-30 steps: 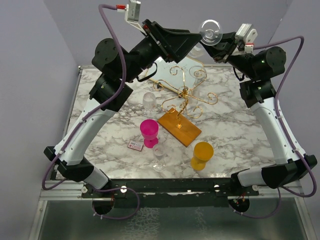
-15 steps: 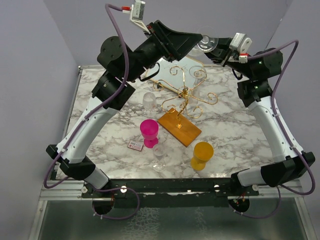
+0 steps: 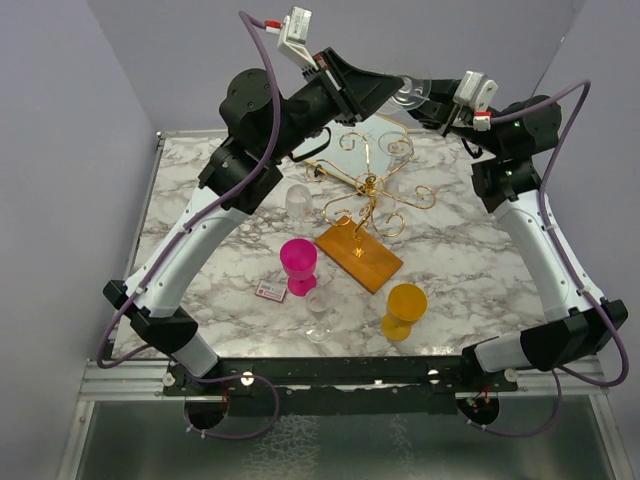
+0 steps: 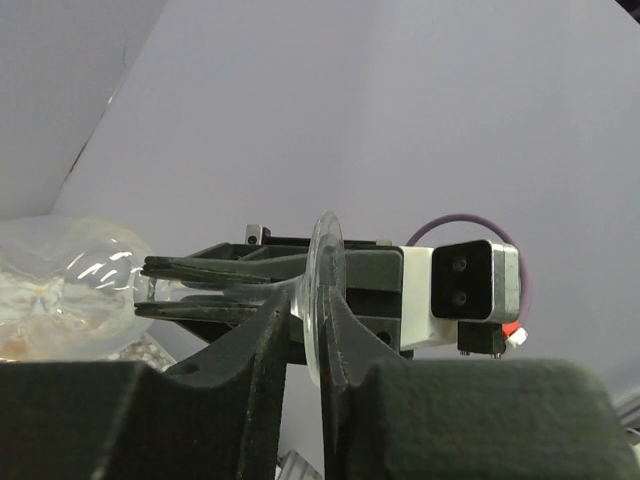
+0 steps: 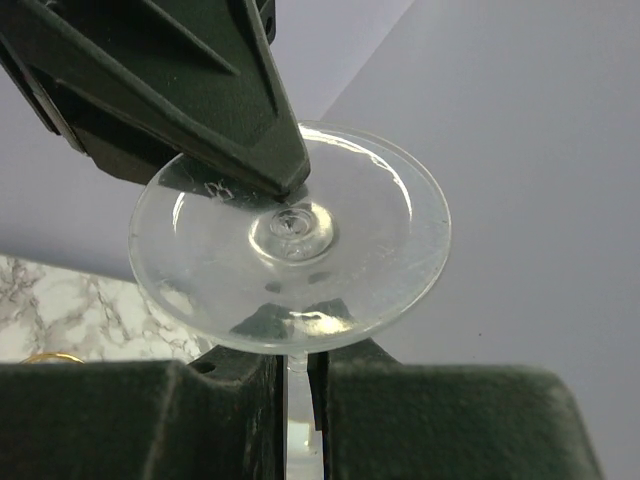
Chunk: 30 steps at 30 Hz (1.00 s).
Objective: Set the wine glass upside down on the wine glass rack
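High over the back of the table the clear wine glass (image 3: pixel 410 92) hangs upside down between both arms. Shut on its thin stem is my right gripper (image 5: pixel 297 372), just below the round foot (image 5: pixel 350 250). My left gripper (image 4: pixel 305 322) has its jaws on either face of that foot (image 4: pixel 322 290), which shows edge-on, one finger (image 5: pixel 250 130) lying across the disc. The bowl (image 4: pixel 70 280) points down. Below stands the wine glass rack (image 3: pixel 370 190), gold wire arms on an orange-brown wooden base (image 3: pixel 360 255).
On the marble table are a pink cup (image 3: pixel 299 262), an orange cup (image 3: pixel 405 305), a clear stemmed glass (image 3: pixel 320 312), a frosted tumbler (image 3: pixel 299 200) and a small card (image 3: pixel 271 291). A gold-framed mirror (image 3: pixel 345 140) lies behind the rack.
My left arm has swung right to the glass's foot and its jaws have closed onto the disc. The right gripper kept its hold on the stem and shifted slightly left.
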Motion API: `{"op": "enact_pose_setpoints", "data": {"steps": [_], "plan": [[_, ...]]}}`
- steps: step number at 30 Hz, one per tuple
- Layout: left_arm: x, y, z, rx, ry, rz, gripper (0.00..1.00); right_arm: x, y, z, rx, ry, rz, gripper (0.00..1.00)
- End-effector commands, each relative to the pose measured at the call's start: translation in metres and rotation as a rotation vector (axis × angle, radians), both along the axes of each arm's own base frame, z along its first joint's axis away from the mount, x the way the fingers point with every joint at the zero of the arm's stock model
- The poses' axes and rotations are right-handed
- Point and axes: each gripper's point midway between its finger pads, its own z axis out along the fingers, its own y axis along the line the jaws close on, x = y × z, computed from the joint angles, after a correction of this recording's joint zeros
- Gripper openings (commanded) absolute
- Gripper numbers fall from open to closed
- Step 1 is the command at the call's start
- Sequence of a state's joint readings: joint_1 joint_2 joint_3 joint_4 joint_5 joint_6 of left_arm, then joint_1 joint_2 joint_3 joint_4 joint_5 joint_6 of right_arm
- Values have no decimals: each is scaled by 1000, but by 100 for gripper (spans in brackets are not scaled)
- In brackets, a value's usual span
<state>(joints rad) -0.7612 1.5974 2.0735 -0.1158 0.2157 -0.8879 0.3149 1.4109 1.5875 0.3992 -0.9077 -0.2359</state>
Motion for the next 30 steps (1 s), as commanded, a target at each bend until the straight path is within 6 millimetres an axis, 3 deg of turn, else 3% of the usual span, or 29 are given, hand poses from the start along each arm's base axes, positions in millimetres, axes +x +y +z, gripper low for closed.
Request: {"op": "enact_pose_setpoints", "data": {"steps": [1, 3, 5, 11, 17, 25, 30], "plan": [[-6, 11, 15, -33, -28, 24, 11, -9, 4, 6, -3, -72, 25, 1], [-6, 13, 16, -38, -30, 37, 0, -9, 4, 6, -4, -72, 28, 1], [-5, 16, 18, -45, -38, 49, 0, -10, 4, 6, -2, -67, 32, 2], [-5, 28, 34, -78, -94, 107, 0, -16, 1, 10, 45, -29, 40, 32], [3, 52, 52, -73, -169, 249, 0, -19, -3, 5, 50, 18, 24, 48], [18, 77, 45, -2, -180, 392, 0, -31, -16, -19, 80, 120, -26, 51], [48, 97, 11, 78, -87, 446, 0, -48, -29, -26, 138, 194, -57, 48]]}}
